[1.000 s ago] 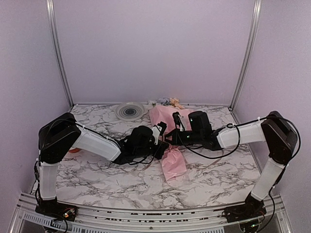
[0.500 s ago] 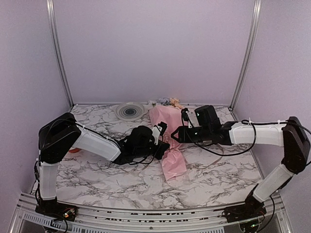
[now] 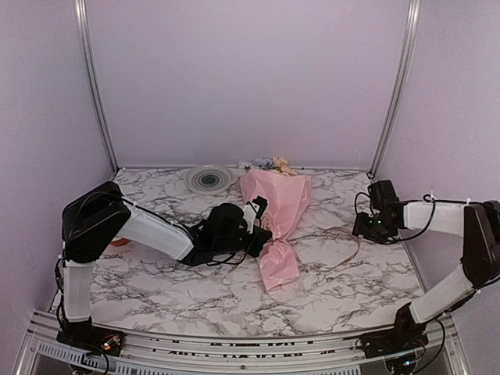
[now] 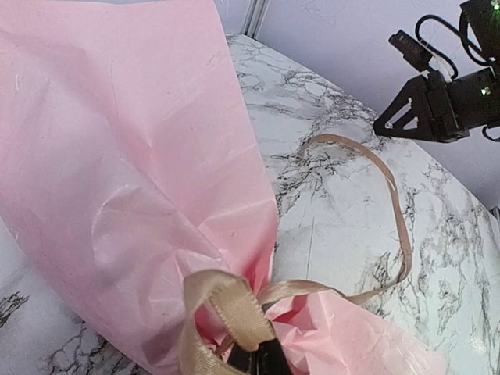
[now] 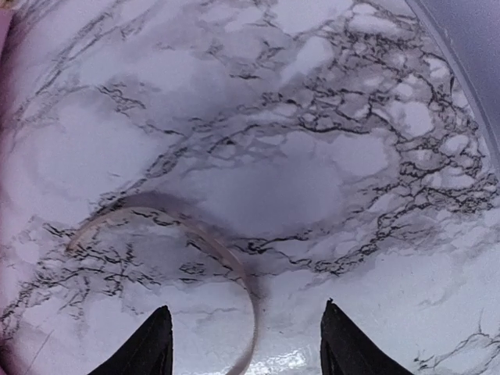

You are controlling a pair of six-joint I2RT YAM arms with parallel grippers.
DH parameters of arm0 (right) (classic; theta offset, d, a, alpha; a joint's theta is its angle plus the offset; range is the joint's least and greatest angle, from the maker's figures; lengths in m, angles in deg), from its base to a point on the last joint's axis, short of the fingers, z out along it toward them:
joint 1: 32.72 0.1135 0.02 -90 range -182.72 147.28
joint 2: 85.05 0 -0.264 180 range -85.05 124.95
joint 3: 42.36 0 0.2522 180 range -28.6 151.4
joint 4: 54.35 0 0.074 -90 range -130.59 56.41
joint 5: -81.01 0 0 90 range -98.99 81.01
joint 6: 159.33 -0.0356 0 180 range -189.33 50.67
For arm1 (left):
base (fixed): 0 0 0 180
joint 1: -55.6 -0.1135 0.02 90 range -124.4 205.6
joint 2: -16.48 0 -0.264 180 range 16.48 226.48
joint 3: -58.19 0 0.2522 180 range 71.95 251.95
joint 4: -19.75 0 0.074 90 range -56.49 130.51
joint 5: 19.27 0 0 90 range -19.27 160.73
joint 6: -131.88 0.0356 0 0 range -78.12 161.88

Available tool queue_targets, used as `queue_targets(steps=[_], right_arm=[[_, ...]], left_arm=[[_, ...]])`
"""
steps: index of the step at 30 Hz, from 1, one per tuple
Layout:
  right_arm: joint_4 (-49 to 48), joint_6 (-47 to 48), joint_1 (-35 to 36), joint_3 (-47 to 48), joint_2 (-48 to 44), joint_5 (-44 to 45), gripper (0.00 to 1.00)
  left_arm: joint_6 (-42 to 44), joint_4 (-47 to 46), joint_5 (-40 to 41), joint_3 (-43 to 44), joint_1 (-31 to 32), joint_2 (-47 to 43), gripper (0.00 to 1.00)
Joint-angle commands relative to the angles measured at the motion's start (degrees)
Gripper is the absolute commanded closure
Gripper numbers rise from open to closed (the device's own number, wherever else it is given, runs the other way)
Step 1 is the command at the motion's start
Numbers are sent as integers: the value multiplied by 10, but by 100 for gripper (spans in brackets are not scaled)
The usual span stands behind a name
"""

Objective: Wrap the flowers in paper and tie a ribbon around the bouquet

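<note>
Left gripper (image 4: 258, 363): closed, pinching ribbon (image 4: 394, 215) loop at neck of bouquet (image 3: 277, 211). Right gripper (image 5: 246, 340): jaws apart, gripping nothing, hovering over marble table (image 3: 156, 289) near right edge, well apart from bouquet; ribbon arc lies flat beneath it. One bouquet: pink paper cone lying mid-table, wide end toward back wall, flowers (image 3: 269, 163) showing at far end. One ribbon: tan strand, gathered at neck, free tail looping rightward across table. One round plate (image 3: 209, 179), back left, near bouquet's wide end.
</note>
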Motion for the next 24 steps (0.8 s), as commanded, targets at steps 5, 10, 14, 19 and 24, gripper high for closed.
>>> queue_targets(steps=[5,10,14,19,24], right_arm=[[5,12,-13,-10,59,-22,42],[-25,25,-22,-8,89,-69,72],[-49,31,-39,-8,90,-108,100],[-44,54,-37,43,68,-166,100],[-10,65,55,175,46,-167,100]], left_arm=[[1,-30,-6,-10,-4,-8,100],[1,-31,-8,-11,-4,-9,100],[2,-32,-7,-13,-3,-11,100],[3,-33,-8,-12,-3,-10,100],[5,-35,-8,-14,-2,-10,100]])
